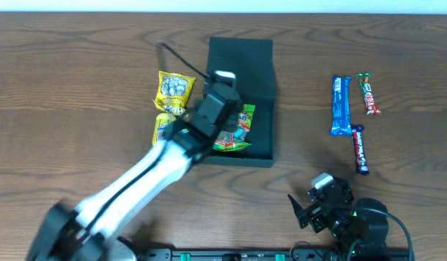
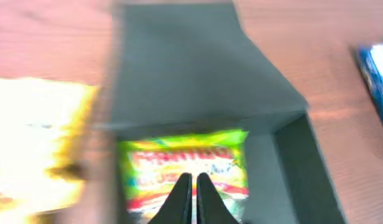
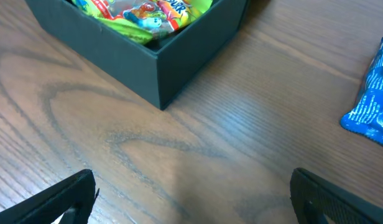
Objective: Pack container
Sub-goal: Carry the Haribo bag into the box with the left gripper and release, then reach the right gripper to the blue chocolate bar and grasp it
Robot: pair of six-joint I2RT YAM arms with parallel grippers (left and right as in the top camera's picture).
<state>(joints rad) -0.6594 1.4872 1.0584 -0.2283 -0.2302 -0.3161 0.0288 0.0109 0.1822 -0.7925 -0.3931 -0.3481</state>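
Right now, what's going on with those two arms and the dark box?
Left gripper shut, over green sweet packet inside dark teal-black cardboard box, lid flap open. Right gripper open, empty. Yellow packets and wrapped bars lie outside it.

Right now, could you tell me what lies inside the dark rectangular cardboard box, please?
One bright green crinkly snack packet shows; the left arm covers part of the box floor.

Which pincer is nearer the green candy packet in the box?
Left. The left pincer hangs shut right over the green packet inside the container; the right pincer sits open over bare table, outside the container's corner, well clear of the packet.
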